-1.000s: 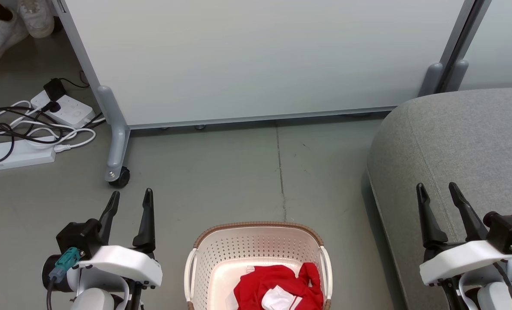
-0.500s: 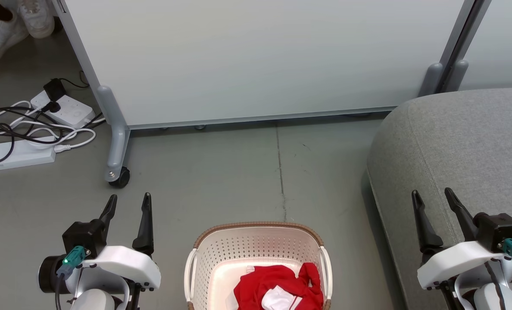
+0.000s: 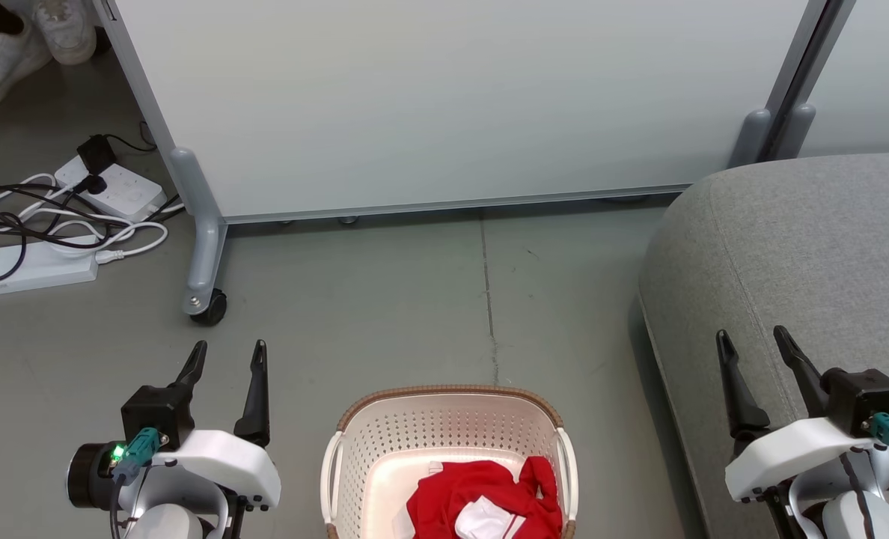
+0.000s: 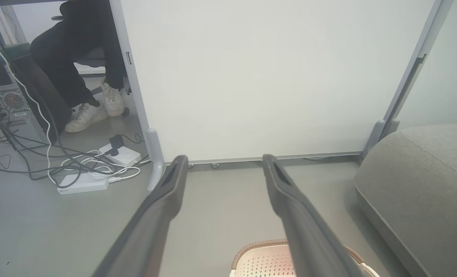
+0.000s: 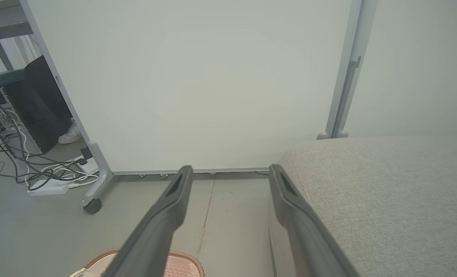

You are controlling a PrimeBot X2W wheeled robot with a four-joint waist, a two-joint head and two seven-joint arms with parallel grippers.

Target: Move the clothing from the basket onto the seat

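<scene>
Clothing (image 3: 482, 498), a red bundle with a white patch showing, lies crumpled in the basket (image 3: 444, 430), heaped toward its right side. The bottom edge of the head view cuts it off, so I cannot tell whether it is one garment or several. None of it is on the seat (image 3: 804, 247) yet.

The basket stands on the floor (image 3: 385, 314) directly before the robot, between the two arms, and the grey seat rises just to its right. The left end effector (image 3: 230, 348) hangs over the floor left of the basket, its fingers spread wide and empty. The right end effector (image 3: 753, 335) hangs over the near edge of the seat, likewise spread with nothing between its fingers. Neither touches the basket or the cloth.

The task looks to be at its start, with the first reach into the basket as the step in hand. The left arm seems the likelier choice, though the cloth lies on the other side and the seat is beside it. It would need to swing inward over the brown rim and descend with its fingers astride a raised fold. Closing on enough fabric should lift the bundle clear of the basket wall. Cables and power strips (image 3: 40, 262) lie well away at the far left.
</scene>
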